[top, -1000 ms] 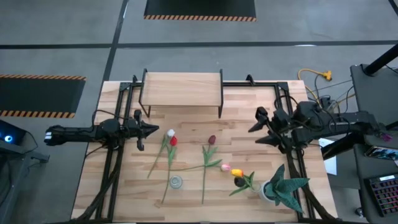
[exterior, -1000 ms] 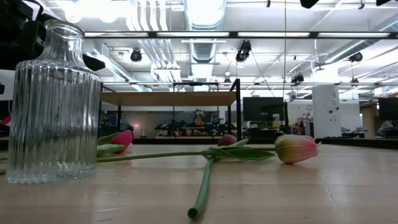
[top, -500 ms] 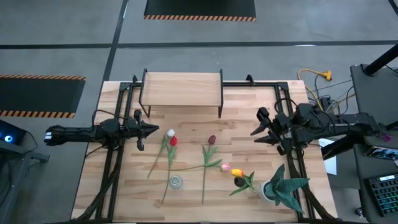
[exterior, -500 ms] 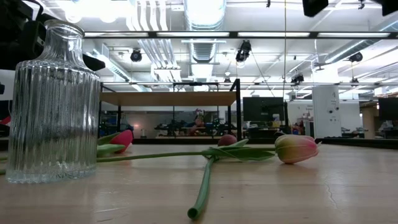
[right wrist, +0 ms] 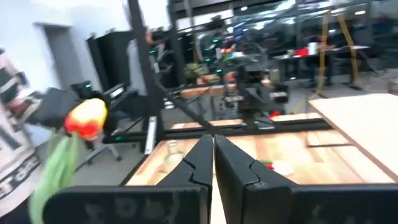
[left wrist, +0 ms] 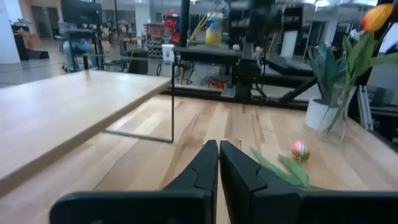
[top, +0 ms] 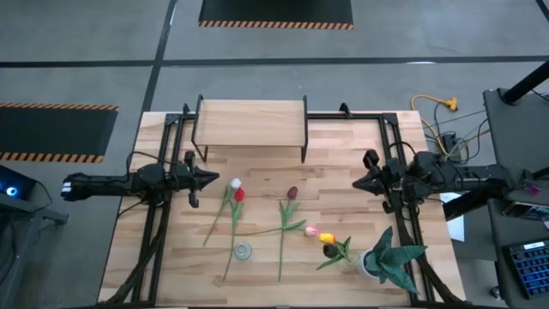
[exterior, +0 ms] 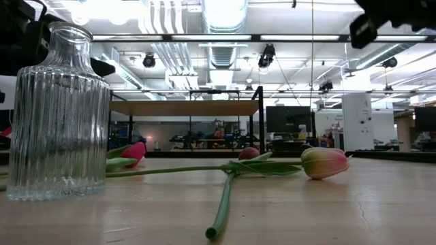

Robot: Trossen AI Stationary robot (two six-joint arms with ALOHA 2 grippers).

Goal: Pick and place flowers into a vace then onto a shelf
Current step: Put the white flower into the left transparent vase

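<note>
The flowers (top: 257, 219) lie loose on the wooden bench (top: 343, 159): white and red heads side by side, a dark maroon one right of them, a pink one and an orange-yellow one lower right, thin green stems crossing. From the low view, stems lie in plain view beside the ribbed glass vase (exterior: 58, 112), which stands whole near the left frame edge. The shelf (top: 251, 123) stands at the bench's far edge. The left gripper (top: 214, 178) hovers beside the white head, jaws pressed together, holding nothing. The right gripper (top: 357, 184) hangs near the right edge, jaws likewise closed and empty. A spiky potted plant (top: 390, 257) sits in the near right corner.
</note>
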